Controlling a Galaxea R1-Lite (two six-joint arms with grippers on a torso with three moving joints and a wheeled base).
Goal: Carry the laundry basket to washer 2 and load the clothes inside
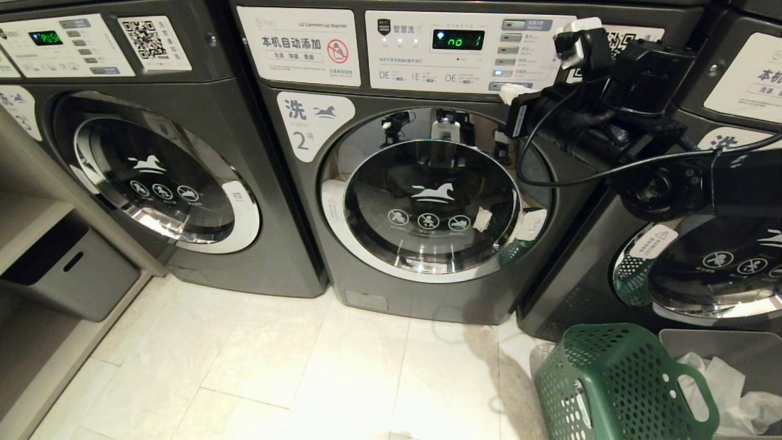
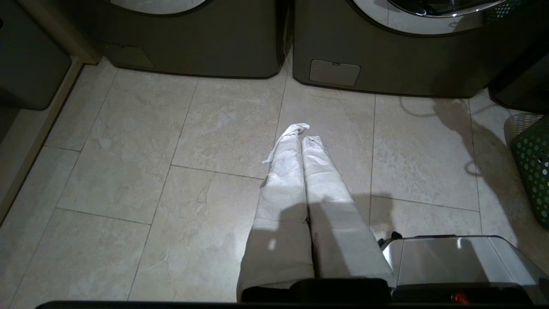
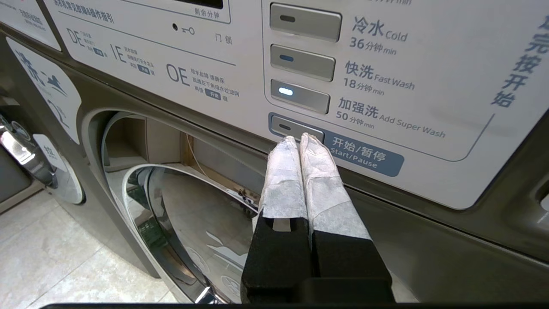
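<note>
In front of me runs a row of dark grey front-loading machines; the washer on the far left point(image 1: 153, 177) shows a green readout on its panel, and another washer on the right point(image 1: 702, 269) is partly cut off. The floor point(image 1: 275, 366) is pale, marbled stone tile with thin grout lines, bright under overhead light that throws soft shadows near the machines. On my left stands a light shelf unit point(image 1: 30, 226) holding a grey solid-walled bin point(image 1: 79, 275) with a slot handle. White plastic bags point(image 1: 739, 397) lie crumpled at the lower right.
</note>
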